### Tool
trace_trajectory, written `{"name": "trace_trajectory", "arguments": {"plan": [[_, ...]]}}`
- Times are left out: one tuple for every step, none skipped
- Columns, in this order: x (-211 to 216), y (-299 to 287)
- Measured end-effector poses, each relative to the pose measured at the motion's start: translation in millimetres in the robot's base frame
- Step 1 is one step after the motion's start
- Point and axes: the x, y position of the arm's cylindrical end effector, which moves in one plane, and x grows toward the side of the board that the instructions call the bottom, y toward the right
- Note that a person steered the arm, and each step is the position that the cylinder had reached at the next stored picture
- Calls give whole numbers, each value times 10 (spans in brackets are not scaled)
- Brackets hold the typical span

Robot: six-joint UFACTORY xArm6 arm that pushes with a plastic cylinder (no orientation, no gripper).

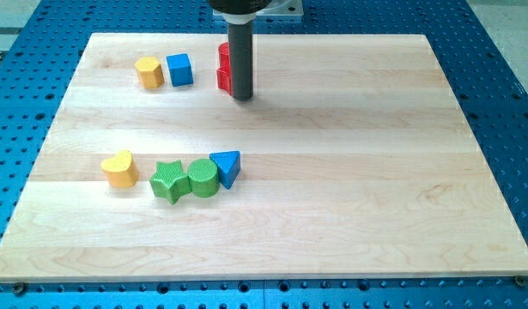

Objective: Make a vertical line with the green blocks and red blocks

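Upright tip (pixel 241 96) beside red blocks (pixel 222 69)

Near the view's top, my tip (pixel 242 95) is set just right of two red blocks (pixel 221 69), stacked top to bottom. Further left, a yellow block (pixel 148 72) and a blue cube (pixel 179 69) are placed side by side. Lower down, a yellow heart (pixel 119 168), a green star (pixel 167 181), a green cylinder (pixel 203 178) and a blue triangle (pixel 227 166) are ranged left to right.

arm: only its lowest part shows at the board's far edge | mount: pale grey plate below a black collar | rod: straight, dark grey cylinder, matte, faint sheen | my tip (pixel 242 96): flat, blunt end
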Motion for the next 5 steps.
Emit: {"name": "trace_trajectory", "arguments": {"plan": [[43,-7],[539,-7],[1012,597],[1256,1448],[1984,786]]}}
